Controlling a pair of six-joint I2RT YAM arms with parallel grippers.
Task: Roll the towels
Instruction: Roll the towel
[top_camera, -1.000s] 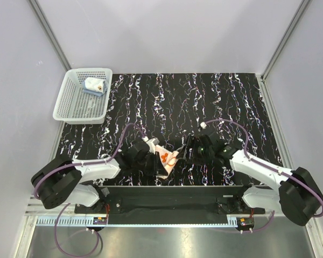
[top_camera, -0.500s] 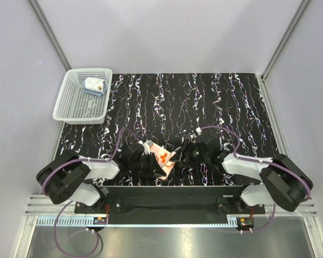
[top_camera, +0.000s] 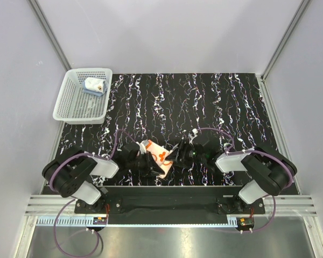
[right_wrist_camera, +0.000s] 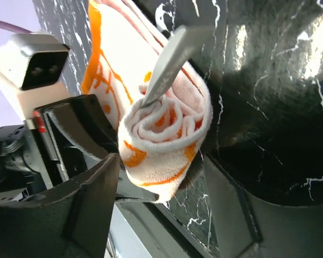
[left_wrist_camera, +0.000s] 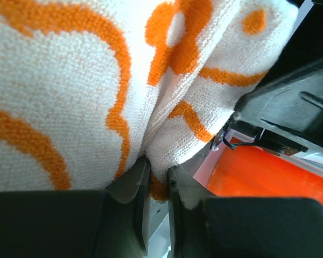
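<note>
The orange flower-print towel (top_camera: pixel 158 156) is partly rolled near the table's front edge, between my two grippers. My left gripper (left_wrist_camera: pixel 157 181) is shut on a fold of its cloth (left_wrist_camera: pixel 86 91), which fills the left wrist view. In the right wrist view the towel's coiled end (right_wrist_camera: pixel 162 129) faces the camera. My right gripper (right_wrist_camera: pixel 162 180) is open, with one finger on each side of that end. Whether they touch it I cannot tell. A grey tag sticks out of the coil's centre. The light blue towel (top_camera: pixel 93 85) lies rolled in the basket.
The white perforated basket (top_camera: pixel 75 105) stands at the table's far left corner. Both arms (top_camera: pixel 97 166) (top_camera: pixel 242 161) lie low along the front edge, above the black base rail (top_camera: pixel 167 196). Grey walls close in the table on three sides.
The orange towel and my right gripper have shifted a little left. My right gripper followed the roll in, and its jaws narrowed slightly.
</note>
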